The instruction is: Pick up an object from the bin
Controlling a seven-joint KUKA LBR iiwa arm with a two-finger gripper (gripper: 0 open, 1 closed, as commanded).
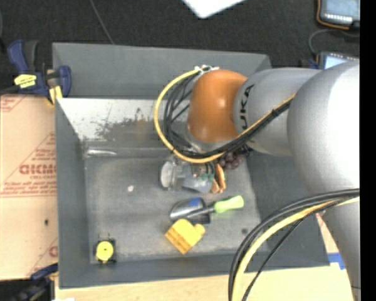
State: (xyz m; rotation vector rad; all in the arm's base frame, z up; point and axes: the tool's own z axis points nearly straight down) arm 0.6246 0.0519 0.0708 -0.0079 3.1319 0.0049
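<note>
**Gripper low at bin centre, grasp unconfirmed**

The gripper (183, 175) is seen low over the middle of the bin (72, 187), largely hidden under the arm's orange cover (214, 105). Whether it is open or closed cannot be told, and nothing is seen held. A green-handled tool (208, 207) lies just below it in the view, with a yellow block (184, 234) beside that. A small yellow round thing (104, 251) sits well apart in the near-left corner. A miss is judged possible if the tool's thin handle is caught off-centre — it could be nudged aside or dropped on lifting.
</note>
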